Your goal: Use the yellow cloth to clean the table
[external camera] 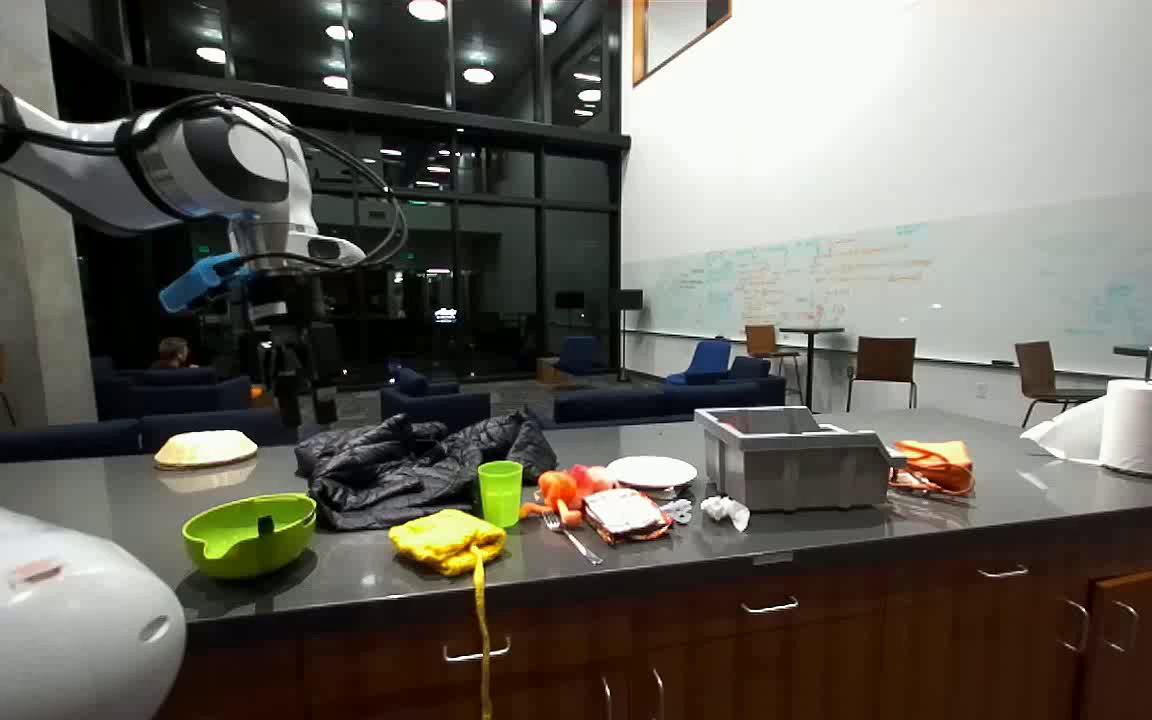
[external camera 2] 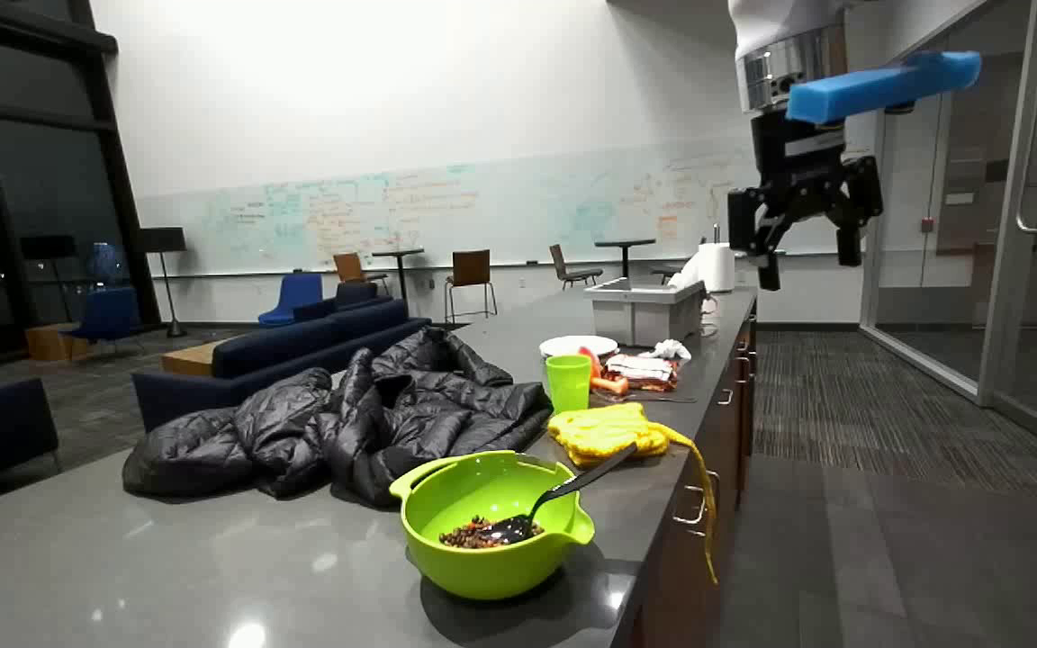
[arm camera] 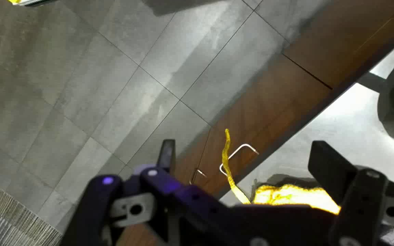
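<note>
The yellow cloth (external camera: 446, 543) lies bunched near the front edge of the dark grey table (external camera: 1036, 508). Its long thin strap hangs over the edge, in front of a drawer handle. It also shows in an exterior view (external camera 2: 607, 434), behind the green bowl. In the wrist view the cloth (arm camera: 286, 195) is bright and partly hidden by the gripper body. My gripper (external camera 2: 809, 268) is open and empty, fingers pointing down, well above table height and apart from the cloth. In the wrist view the fingertips (arm camera: 244, 148) are wide apart.
A green bowl (external camera 2: 482, 562) with a black spoon and dark bits stands beside the cloth. A black jacket (external camera: 416, 465), green cup (external camera: 500, 495), fork (external camera: 573, 540), packet (external camera: 626, 515), white plate (external camera: 651, 471), grey bin (external camera: 796, 475) and paper roll (external camera: 1151, 428) are on the table.
</note>
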Available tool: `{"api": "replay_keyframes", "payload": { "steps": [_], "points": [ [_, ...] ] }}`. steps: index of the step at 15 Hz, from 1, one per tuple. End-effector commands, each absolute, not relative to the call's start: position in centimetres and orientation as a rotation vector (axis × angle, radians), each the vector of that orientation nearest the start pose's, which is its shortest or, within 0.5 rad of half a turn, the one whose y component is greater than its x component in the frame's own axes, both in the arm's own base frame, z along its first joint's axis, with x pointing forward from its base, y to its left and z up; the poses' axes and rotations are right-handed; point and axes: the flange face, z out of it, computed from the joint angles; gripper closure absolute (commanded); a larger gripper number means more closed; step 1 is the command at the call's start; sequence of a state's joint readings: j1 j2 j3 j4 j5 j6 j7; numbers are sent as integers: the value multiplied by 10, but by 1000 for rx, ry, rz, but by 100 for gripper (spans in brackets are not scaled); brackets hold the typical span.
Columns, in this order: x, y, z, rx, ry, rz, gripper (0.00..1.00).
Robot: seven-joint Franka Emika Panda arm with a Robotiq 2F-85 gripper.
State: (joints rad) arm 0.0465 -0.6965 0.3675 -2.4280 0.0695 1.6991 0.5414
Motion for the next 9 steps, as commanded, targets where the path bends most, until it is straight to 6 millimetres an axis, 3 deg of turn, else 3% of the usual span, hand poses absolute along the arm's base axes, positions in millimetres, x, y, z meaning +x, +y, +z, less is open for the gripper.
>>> {"api": "replay_keyframes", "payload": {
  "steps": [1,9],
  "points": [
    [308,161,521,-3296,375,-17,0],
    [355,139,484,-3130,421,-340,0]
  ]
}}
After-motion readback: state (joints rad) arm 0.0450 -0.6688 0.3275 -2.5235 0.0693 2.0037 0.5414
